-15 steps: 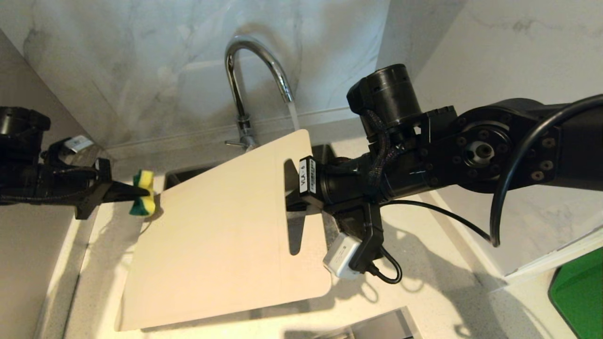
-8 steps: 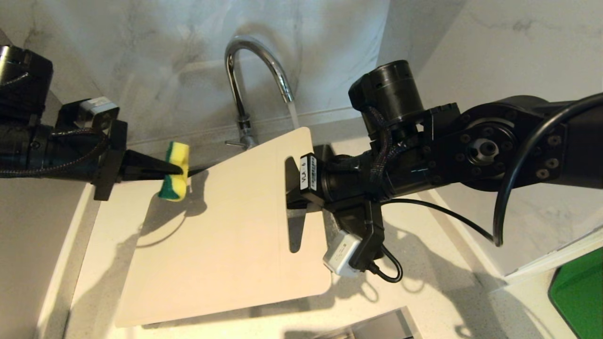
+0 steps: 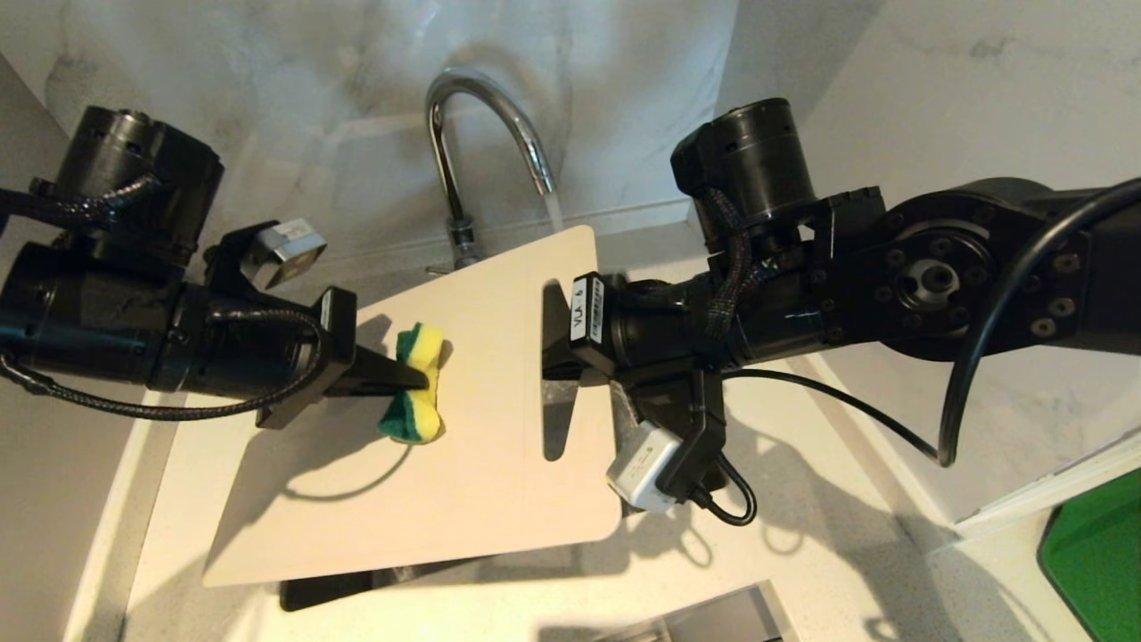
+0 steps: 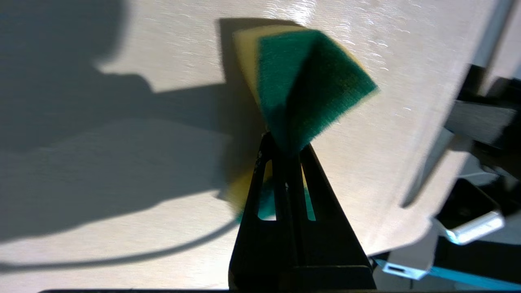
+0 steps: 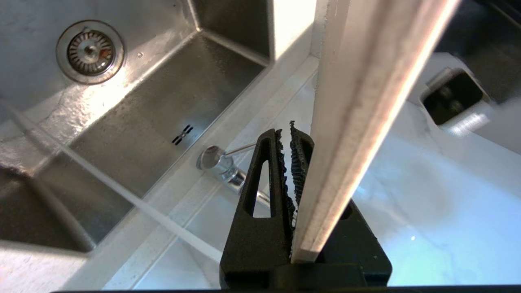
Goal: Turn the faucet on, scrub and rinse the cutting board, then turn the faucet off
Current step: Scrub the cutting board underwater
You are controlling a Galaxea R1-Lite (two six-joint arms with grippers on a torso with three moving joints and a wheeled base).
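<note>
Here the cutting board (image 3: 463, 410) fills the middle of the head view, held up off the counter (image 3: 802, 553) and tilted, its far corner at upper centre near the stream that runs from the faucet (image 3: 481, 134). The right gripper (image 3: 551, 343) comes in from the right side of the frame and is clamped on the board's edge beside the oblong handle slot (image 3: 554, 419); in the right wrist view its black ridged fingers (image 5: 266, 183) close against the board's thin edge (image 5: 358, 122), with the steel sink (image 5: 154, 101) and its round drain (image 5: 90, 51) in the upper left of that picture and the faucet's base and thin lever (image 5: 228, 156) near the centre. The left gripper (image 3: 419, 382) reaches in from the left of the head view, its fingers pressed together on a yellow-and-green sponge (image 3: 414, 383) that is pinched at its waist like a bow. The sponge sits over the board's face, left of the slot; the left wrist view shows its green side (image 4: 305, 85) flared above the closed black fingers (image 4: 285, 195), against the pale board surface (image 4: 122, 162), though whether it touches the board cannot be told. A green item (image 3: 1092, 562) shows at the lower right corner of the head view.
</note>
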